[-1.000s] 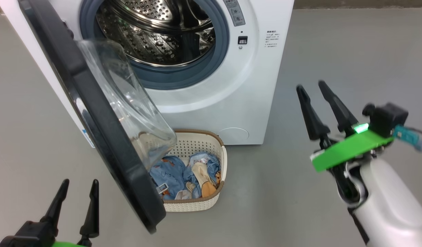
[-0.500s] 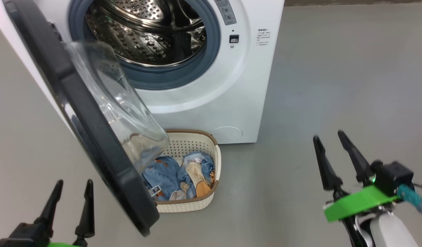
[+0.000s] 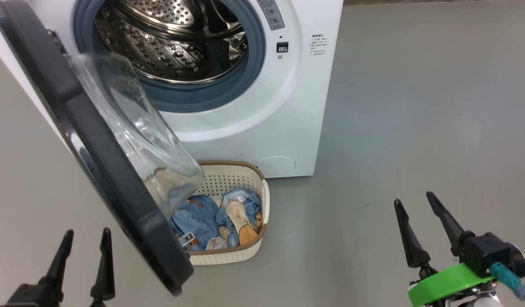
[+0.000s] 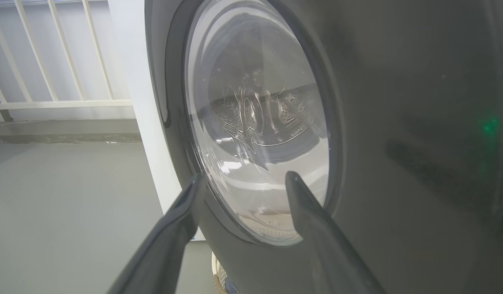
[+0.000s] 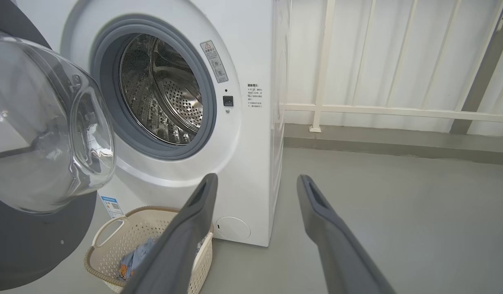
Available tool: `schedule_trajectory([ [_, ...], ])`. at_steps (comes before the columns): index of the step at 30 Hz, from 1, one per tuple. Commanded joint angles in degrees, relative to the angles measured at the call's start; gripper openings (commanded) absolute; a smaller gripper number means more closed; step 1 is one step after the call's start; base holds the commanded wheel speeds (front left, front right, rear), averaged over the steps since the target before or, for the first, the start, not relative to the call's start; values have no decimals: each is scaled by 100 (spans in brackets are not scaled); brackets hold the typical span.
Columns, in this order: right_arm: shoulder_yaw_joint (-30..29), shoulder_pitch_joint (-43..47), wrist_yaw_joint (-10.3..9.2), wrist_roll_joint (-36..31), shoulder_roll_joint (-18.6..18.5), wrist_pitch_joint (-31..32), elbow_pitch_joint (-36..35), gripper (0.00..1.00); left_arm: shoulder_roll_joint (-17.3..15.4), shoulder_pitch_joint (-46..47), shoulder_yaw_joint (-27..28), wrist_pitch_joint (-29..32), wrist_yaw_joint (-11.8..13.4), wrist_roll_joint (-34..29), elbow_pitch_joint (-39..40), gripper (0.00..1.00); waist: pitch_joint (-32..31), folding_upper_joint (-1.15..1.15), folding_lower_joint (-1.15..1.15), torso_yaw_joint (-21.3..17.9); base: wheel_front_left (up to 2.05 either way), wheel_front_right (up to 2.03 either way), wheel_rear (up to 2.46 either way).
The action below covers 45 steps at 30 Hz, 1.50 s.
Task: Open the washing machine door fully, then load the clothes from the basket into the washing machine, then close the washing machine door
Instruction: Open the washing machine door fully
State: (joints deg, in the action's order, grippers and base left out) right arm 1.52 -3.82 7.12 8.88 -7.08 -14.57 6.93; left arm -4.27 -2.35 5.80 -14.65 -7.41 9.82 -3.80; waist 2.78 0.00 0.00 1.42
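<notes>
Near left, my left gripper [image 3: 86,233] sits well above the grey floor [image 3: 416,106]. Its fingers are spread wide with nothing between them. In the left wrist view it faces the outer side of the washing machine door [image 3: 96,157] and is close to it. Can't tell whether there is contact.

The door hangs swung out on the left of the opening, with the black rim edge-on to my head. Its clear glass bowl [image 3: 134,136] bulges right, toward the machine.

Far centre, the washing machine [image 3: 245,128] stands white and boxy. The steel drum [image 3: 172,42] is exposed inside the grey-blue gasket [image 3: 202,96].

Just in front of the machine's base, the basket [image 3: 228,256] is on the floor. Its left part is hidden behind the door's lower edge in the head view. The clothes [image 3: 202,217] lie inside it as a blue and cream heap.

Near right, my right gripper [image 3: 413,198] is well apart from both basket and machine. Its fingers are wide apart and hold nothing. In the right wrist view the tips point at the machine's right front corner. A white railing [image 5: 398,110] runs along the far right.
</notes>
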Motion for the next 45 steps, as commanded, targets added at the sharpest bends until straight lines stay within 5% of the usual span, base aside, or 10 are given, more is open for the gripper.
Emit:
schedule_trajectory([
  [1, 36, 66, 36, -160, 49, -42, -222, 100, -44, 87, 229, -35, -8, -63, 166, 100, -5, 0, 0, 8, 0, 0, 0],
  [45, -294, 419, 36, -481, 279, -42, -98, 100, -62, -31, 94, -35, -8, -112, 81, 100, -186, 0, 0, 154, 0, 0, 0],
])
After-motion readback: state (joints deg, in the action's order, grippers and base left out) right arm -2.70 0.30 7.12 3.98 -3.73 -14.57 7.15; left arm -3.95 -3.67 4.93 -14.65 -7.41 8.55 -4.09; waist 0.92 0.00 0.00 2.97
